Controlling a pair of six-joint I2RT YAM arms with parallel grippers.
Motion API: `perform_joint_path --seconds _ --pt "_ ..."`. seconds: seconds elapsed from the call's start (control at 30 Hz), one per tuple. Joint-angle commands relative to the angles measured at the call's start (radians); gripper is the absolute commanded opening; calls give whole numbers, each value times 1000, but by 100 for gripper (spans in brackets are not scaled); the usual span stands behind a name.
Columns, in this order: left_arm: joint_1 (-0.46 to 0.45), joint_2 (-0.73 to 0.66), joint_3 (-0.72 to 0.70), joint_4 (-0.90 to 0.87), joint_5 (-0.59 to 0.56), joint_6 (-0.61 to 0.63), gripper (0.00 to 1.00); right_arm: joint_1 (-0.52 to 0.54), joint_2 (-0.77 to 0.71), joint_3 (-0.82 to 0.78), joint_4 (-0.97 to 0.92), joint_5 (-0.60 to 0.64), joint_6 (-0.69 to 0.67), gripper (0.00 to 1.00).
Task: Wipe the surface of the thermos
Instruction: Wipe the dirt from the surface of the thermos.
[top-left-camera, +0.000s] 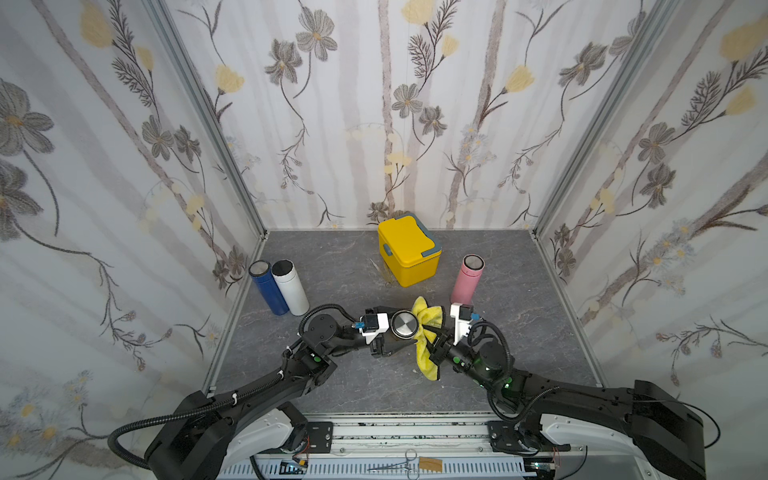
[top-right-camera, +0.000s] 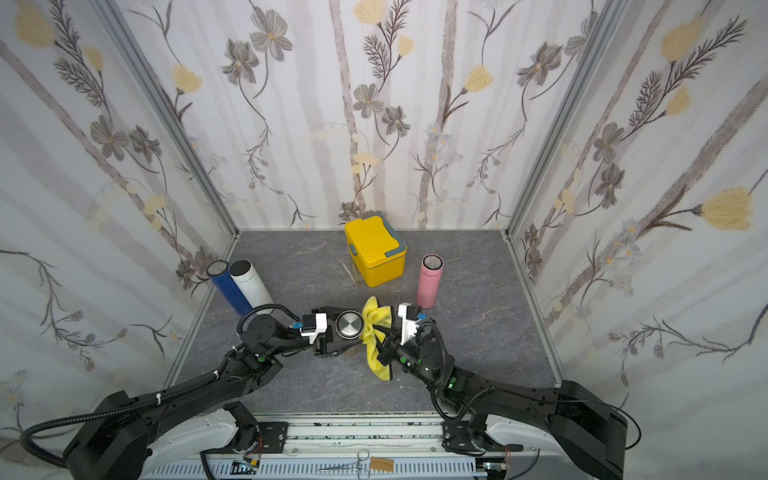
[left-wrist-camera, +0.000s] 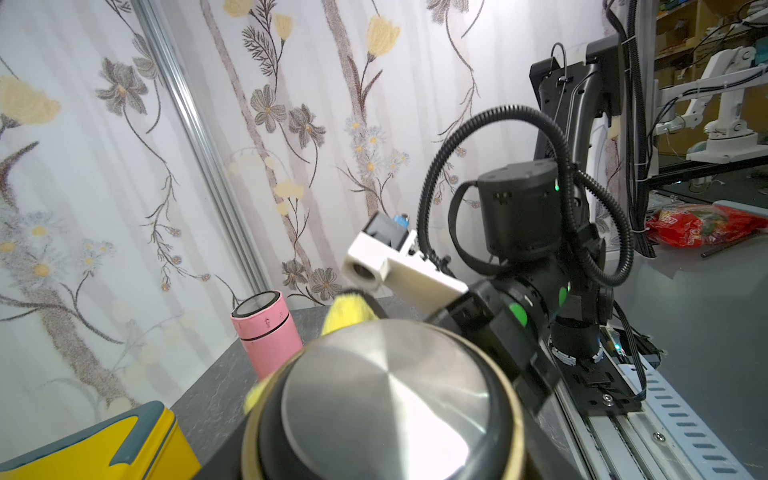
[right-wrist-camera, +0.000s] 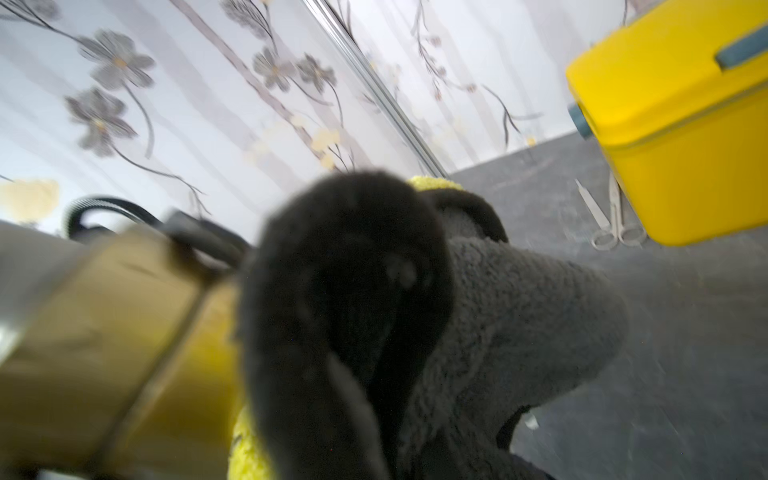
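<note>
Wiping is under way: the left hand (top-left-camera: 390, 331) clenches the upright steel-capped gold thermos (top-left-camera: 402, 324) at 6 o'clock above the grey worktop (top-left-camera: 332, 266), while the right hand (top-left-camera: 433, 337) grips a yellow microfibre cloth (top-left-camera: 426, 316) pressed at its 3 o'clock side. Other sides likely remain.

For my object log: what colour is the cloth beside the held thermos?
Yellow; the cloth beside the thermos shows best in a top view.
</note>
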Motion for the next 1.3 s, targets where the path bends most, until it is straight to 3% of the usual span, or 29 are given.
perform_joint_path --seconds 0.0,0.3,0.5,0.63,0.97,1.27 --pt "-9 -4 -4 94 46 51 0 2 -35 6 -38 1 -34 0" --pt "-25 -14 -21 82 72 106 0 -1 213 -116 139 -4 50 0" --pt "-30 -25 -26 60 97 141 0 0 32 -14 -34 -43 -29 0" --pt "-38 -24 -26 51 130 158 0 0 -7 18 -20 -68 -48 0" --pt "-50 -31 -29 11 167 219 0 -15 279 -95 271 -147 24 0" --pt "-61 -39 -29 -17 204 251 0 -26 66 29 79 -213 -70 0"
